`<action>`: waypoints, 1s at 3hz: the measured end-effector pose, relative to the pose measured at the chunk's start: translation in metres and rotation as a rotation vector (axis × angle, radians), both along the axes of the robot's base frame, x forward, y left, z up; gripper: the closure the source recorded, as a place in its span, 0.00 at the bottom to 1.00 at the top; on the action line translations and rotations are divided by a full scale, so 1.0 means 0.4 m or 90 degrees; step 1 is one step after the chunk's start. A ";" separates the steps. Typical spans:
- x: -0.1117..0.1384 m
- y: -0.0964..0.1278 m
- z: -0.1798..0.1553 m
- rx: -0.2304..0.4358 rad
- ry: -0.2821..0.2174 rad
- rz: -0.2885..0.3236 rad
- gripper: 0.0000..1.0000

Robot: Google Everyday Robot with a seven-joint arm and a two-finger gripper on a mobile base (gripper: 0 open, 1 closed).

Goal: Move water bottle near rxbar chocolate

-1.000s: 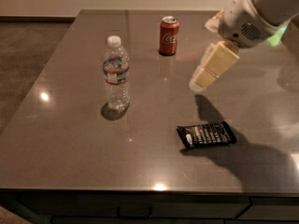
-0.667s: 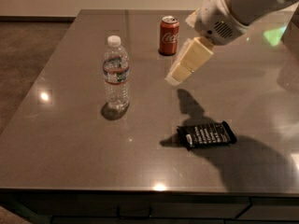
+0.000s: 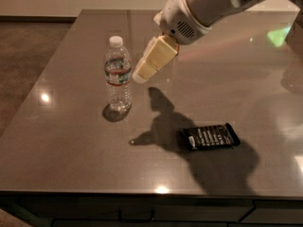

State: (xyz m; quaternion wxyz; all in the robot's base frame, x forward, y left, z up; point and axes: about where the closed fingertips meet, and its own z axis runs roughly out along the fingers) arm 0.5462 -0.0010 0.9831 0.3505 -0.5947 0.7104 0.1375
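Observation:
The water bottle (image 3: 118, 74), clear and ribbed with a white cap and a red, white and green label, stands upright on the left middle of the grey table (image 3: 71, 145). The rxbar chocolate (image 3: 209, 136), a flat black wrapper with white lettering, lies to the bottle's right and nearer the front edge. My gripper (image 3: 140, 75) hangs from the white arm at the upper right, just right of the bottle at label height and close to it, not around it.
The table's front edge runs along the bottom and its left edge drops to a brown floor. The arm's shadow falls between the bottle and the bar. No red soda can shows; the arm covers the far middle of the table.
The arm has swung left from the far right side towards the bottle and now covers the spot where the red can stood. The bottle and the bar have not moved.

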 end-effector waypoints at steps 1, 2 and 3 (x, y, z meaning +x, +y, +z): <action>0.000 0.080 -0.001 0.014 0.002 0.033 0.00; -0.003 0.132 -0.016 0.014 0.008 0.057 0.00; -0.013 0.168 -0.038 0.012 0.017 0.078 0.00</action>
